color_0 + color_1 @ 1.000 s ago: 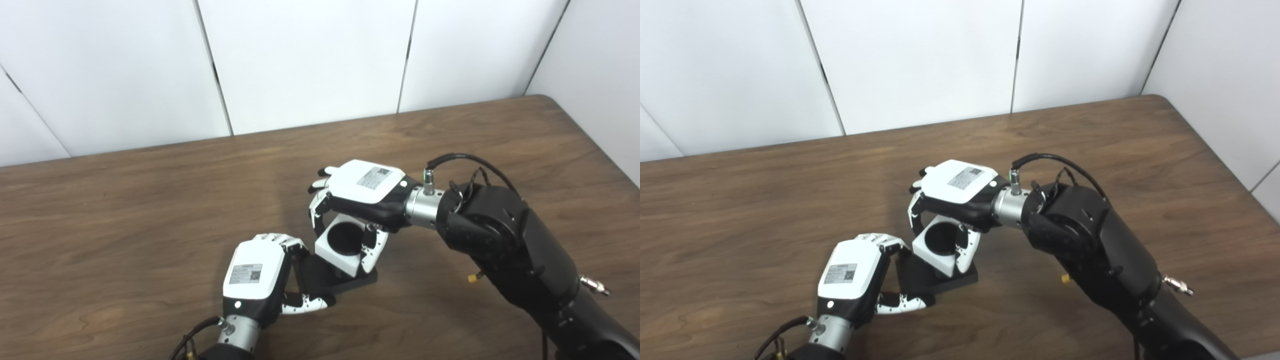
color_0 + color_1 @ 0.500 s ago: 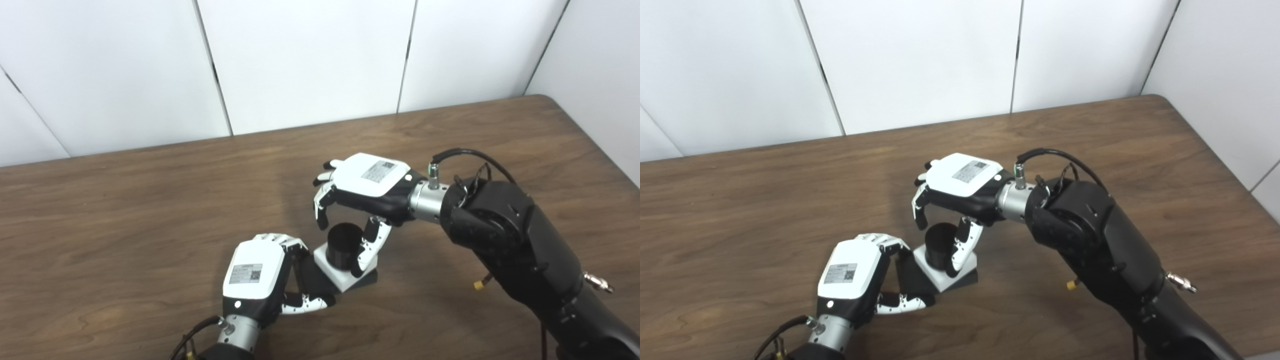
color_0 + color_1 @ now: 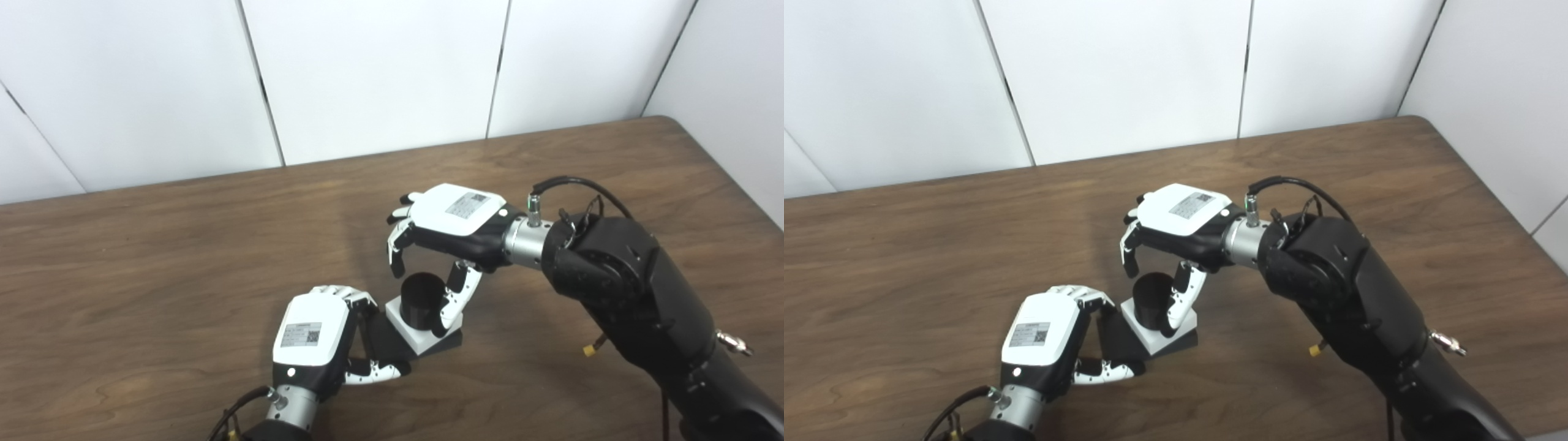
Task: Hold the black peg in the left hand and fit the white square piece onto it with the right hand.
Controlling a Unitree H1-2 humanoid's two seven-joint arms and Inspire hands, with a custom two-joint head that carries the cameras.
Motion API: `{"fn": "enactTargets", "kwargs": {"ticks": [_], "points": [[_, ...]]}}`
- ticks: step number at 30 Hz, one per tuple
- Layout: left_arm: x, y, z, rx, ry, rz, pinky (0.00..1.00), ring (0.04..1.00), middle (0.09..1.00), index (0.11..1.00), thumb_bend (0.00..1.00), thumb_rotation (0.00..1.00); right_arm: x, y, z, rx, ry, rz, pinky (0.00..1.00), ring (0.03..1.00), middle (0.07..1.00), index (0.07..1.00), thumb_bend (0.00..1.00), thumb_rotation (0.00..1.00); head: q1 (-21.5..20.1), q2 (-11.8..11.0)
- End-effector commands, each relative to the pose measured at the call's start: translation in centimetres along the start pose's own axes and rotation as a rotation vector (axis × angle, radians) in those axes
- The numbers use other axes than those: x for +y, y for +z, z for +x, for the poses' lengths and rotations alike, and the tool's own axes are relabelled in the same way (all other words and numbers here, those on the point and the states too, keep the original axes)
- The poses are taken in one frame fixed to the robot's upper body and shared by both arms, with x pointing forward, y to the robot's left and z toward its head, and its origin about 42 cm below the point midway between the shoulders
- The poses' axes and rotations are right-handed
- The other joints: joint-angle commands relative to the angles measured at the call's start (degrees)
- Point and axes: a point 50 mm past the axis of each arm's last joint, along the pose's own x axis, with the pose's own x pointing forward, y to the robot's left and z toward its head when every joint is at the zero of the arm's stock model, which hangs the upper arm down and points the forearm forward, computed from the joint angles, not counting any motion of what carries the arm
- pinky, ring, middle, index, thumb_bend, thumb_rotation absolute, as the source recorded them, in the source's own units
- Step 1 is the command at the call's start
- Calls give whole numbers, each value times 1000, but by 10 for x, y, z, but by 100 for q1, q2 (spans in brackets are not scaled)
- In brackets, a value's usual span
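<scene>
The white square piece sat down around the black peg, on the peg's black base, near the middle of the table. The left hand grasped the base's left side. The right hand hung released above; its thumb possibly touched the piece.

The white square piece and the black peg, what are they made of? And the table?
The white square piece looks like matte plastic: flat, even white with crisp edges. The black peg also looks plastic, dull black with little shine, though painted metal is possible. The table shows brown wood grain, perhaps a laminate.
</scene>
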Motion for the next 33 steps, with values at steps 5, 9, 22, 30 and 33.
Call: {"fn": "enactTargets", "kwargs": {"ticks": [5, 9, 22, 30, 33], "points": [[-24, -8, -13, 20, -159, 39, 796, 768, 709, 489, 516, 54, -29, 3, -7, 4, -72, -42, 1000, 928, 790, 627, 1000, 408, -12, 20], [-23, -11, -12, 12, -165, 38, 796, 767, 710, 491, 515, 71, -33, 3, -7, 21, -53, -38, 1000, 945, 814, 702, 1000, 444, 5, 24], [-22, -25, -10, 30, -208, -7, 824, 854, 863, 802, 913, 381, -37, 1, 0, 78, 4, -44, 1000, 1000, 948, 870, 1000, 475, -54, -51], [-1, -33, -8, 17, -235, -14, 878, 907, 929, 896, 1000, 638, -40, -2, 0, 89, 9, -46, 1000, 1000, 942, 862, 1000, 464, 62, -63], [11, -36, -10, 14, -223, -27, 887, 917, 940, 931, 1000, 655, -40, -2, 1, 90, 6, -42, 1000, 1000, 938, 858, 1000, 456, 94, -62]]}}
